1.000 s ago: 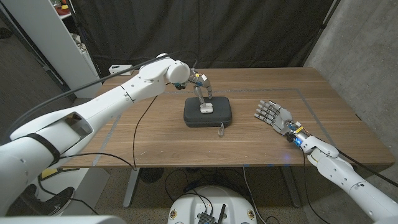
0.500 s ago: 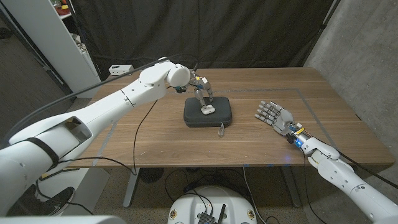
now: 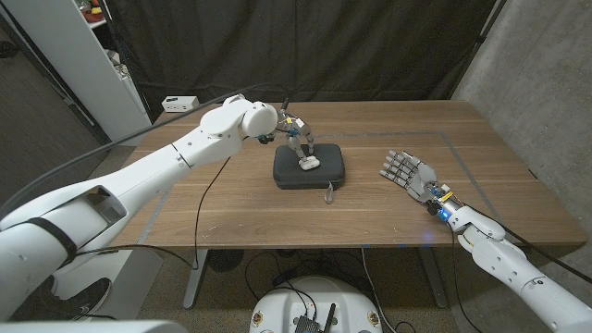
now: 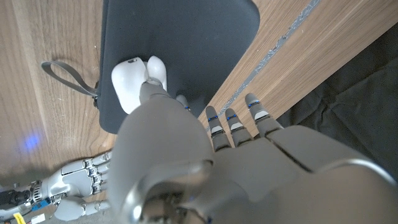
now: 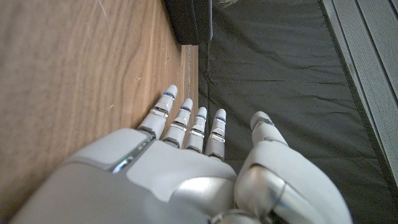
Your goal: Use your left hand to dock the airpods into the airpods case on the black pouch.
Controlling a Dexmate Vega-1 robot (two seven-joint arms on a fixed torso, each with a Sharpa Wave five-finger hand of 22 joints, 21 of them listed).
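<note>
The small white glossy airpods case (image 3: 308, 161) is seen lying on the flat black rectangular pouch (image 3: 328, 172), with the left hand (image 3: 298, 131) poised directly over it, fingers lowered onto it; whether an earbud is held cannot be told. Docking appears under way. Right of the pouch, the right hand (image 3: 406, 171) waits with fingers spread, holding nothing. No writing is legible.

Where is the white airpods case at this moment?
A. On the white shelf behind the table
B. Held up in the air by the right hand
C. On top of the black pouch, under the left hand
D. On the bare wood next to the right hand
C: the airpods case lies on the black pouch, with the left hand reaching down to it, while the right hand is apart above the table.
</note>
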